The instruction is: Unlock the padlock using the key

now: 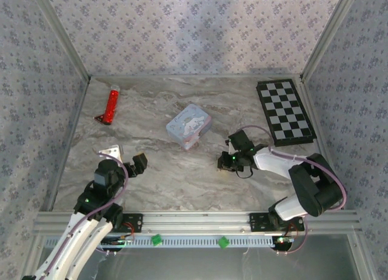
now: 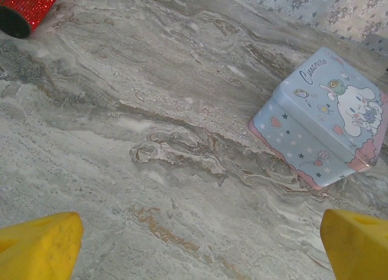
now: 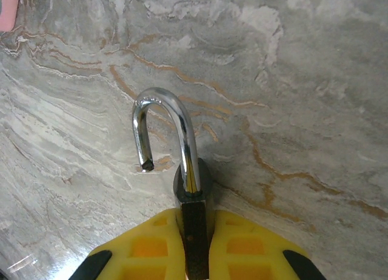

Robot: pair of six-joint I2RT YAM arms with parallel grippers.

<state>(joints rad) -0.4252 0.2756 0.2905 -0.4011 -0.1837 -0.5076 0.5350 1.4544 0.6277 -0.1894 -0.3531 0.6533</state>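
The right gripper (image 3: pixel 195 226), lower centre, grasped the padlock (image 3: pixel 195 243) by its narrow black body; the chrome shackle (image 3: pixel 165 100) stood open, one end free. The left gripper (image 2: pixel 200 237) gaped, released.

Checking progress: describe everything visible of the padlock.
The padlock is small: a dark body and a shiny chrome shackle. The shackle is open, its short leg ending free, clear of the body; the long leg sits in it. Two yellow fingers clamp the body, shackle pointing away from them over the marble table; whether they touch is unclear.

Lab booth: wallpapered walls (image 1: pixel 194 25), marble tabletop (image 1: pixel 182 171)
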